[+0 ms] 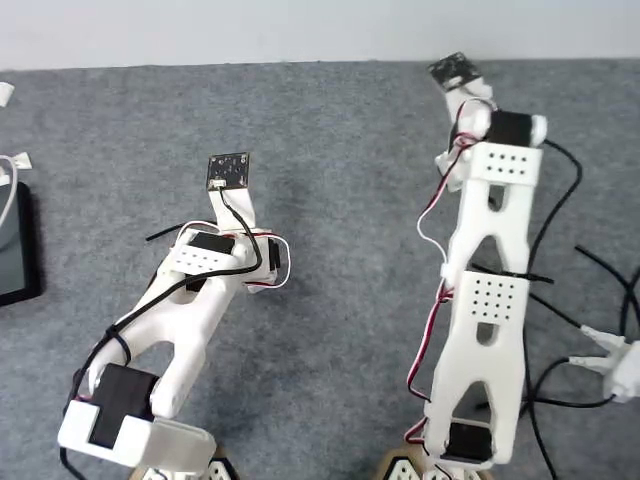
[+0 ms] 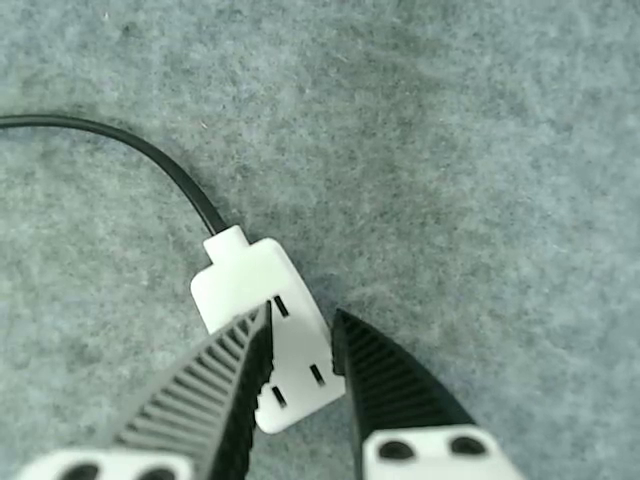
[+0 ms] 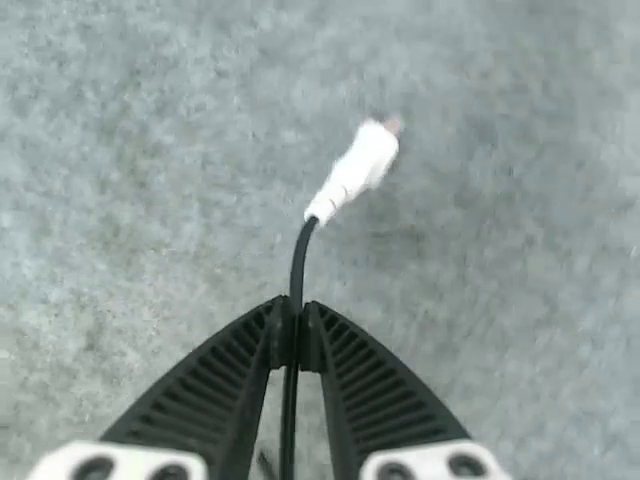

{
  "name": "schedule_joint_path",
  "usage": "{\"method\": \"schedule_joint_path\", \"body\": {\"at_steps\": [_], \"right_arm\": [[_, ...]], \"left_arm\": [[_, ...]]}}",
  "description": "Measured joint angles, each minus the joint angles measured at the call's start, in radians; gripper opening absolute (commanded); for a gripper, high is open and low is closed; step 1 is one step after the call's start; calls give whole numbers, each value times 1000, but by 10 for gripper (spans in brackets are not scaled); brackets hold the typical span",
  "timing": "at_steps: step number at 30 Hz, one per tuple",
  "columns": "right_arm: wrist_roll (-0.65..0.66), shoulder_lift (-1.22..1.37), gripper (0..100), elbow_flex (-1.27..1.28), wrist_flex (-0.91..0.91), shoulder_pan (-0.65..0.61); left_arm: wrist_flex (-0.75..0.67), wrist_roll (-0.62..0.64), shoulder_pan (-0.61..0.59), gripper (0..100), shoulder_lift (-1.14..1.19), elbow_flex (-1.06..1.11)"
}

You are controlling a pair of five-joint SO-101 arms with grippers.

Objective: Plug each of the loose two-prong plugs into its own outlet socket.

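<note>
Tabletop (image 2: 480,150): grey, rough and felt-like under both of your hands.
Outlet socket (image 2: 250,275): a smooth white plastic block with rounded corners and short dark slots on its top face. It lies flat just under the tips of your left hand, and its far end reaches out past them.
Socket cord (image 2: 150,155): thin and black, curving away from the block's far end.
Left hand (image 2: 302,318): pointed down, with a narrow gap between its ribbed black fingers.
Plug (image 3: 358,165): small, white and oblong, blurred, lying beyond your right fingertips.
Right hand (image 3: 293,312): closed, pinching the black plug cord (image 3: 298,255).
Right arm (image 1: 490,300): stretched far forward.
</note>
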Motion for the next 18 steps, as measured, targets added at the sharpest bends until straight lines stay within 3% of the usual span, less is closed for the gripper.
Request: {"method": "schedule_joint_path", "body": {"at_steps": [7,18], "right_arm": [[-74,-310,9,443,0,-5],[-80,-950,9,1264,0,-49]], "left_arm": [[0,0,0,12,0,0],[0,0,0,12,0,0]]}}
